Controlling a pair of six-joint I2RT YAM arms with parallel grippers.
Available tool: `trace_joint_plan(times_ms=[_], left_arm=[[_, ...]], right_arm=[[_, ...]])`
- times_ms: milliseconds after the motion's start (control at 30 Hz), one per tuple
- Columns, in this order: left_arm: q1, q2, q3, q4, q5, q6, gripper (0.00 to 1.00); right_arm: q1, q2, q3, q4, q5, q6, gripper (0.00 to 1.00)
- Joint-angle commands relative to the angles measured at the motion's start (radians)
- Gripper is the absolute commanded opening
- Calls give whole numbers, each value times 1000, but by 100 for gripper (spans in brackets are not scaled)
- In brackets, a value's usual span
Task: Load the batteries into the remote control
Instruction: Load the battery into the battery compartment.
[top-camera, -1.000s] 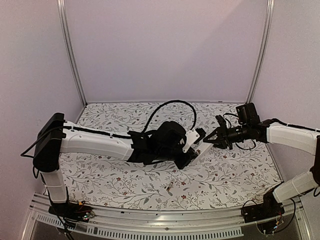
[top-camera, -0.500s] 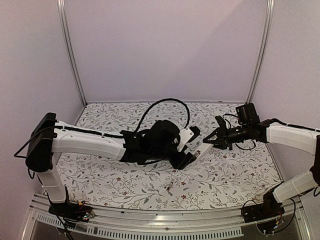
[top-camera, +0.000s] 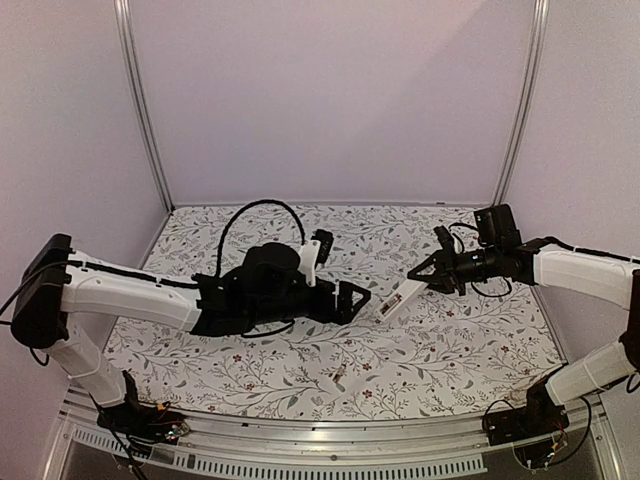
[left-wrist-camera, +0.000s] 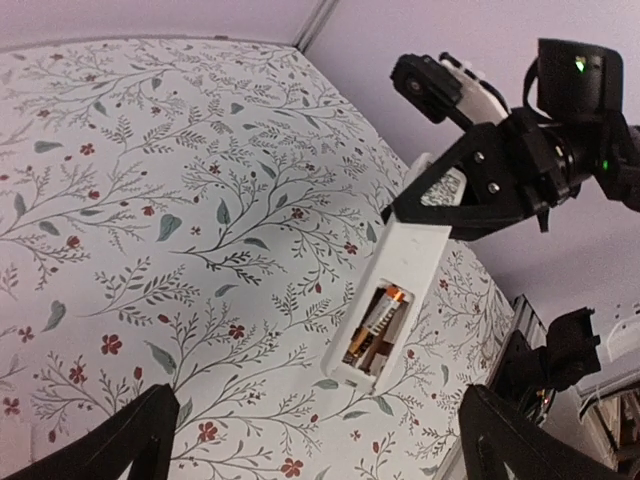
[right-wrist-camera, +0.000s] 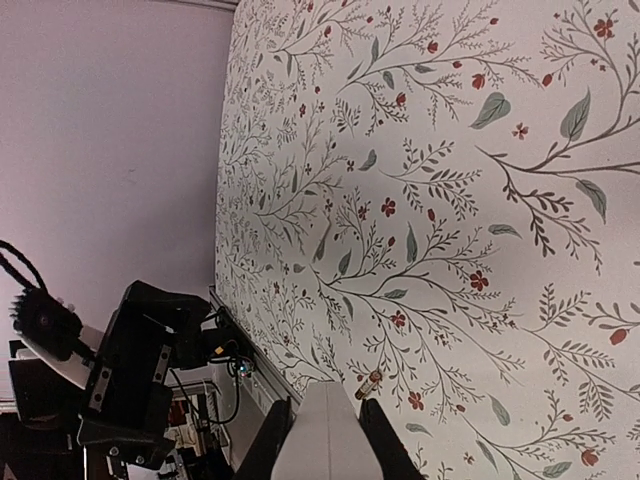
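The white remote control (top-camera: 400, 298) hangs tilted above the table, its far end pinched in my shut right gripper (top-camera: 428, 274). In the left wrist view its underside faces the camera. The open compartment there holds one coppery battery (left-wrist-camera: 378, 322). My left gripper (top-camera: 358, 298) stands wide open just left of the remote's free end, apart from it, with its dark fingertips (left-wrist-camera: 130, 440) at the lower corners of its own view. A second battery (top-camera: 340, 378) lies loose on the table near the front edge. It also shows in the right wrist view as a battery (right-wrist-camera: 370, 382) past the remote (right-wrist-camera: 325, 440).
The floral-patterned table (top-camera: 250, 360) is walled by pale panels at the back and sides, with a metal rail (top-camera: 330, 440) along the front. A black cable (top-camera: 245, 215) loops above the left arm.
My left gripper has opened fully and drawn back to the left, off the remote. The right gripper and the remote have stayed in place.
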Motion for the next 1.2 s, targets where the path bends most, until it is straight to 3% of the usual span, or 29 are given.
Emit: trace_joint_plan(times_ms=[0,100,300,833,1167], left_arm=[[80,0,-126,242,60,-428,100],[79,50,-178,413,90,-545,100],[61,150,-160,575,118,-679,100],[39,327,-35,659,140,-824,97],[31,359,35,616,140,-799,89]], right_arm=[[-2,-25,3,60,21,16,0],[-2,-27,3,81,23,35,0],[3,-30,9,94,29,52,0],[27,-33,24,106,47,65,0],[33,-28,25,112,46,69,0]])
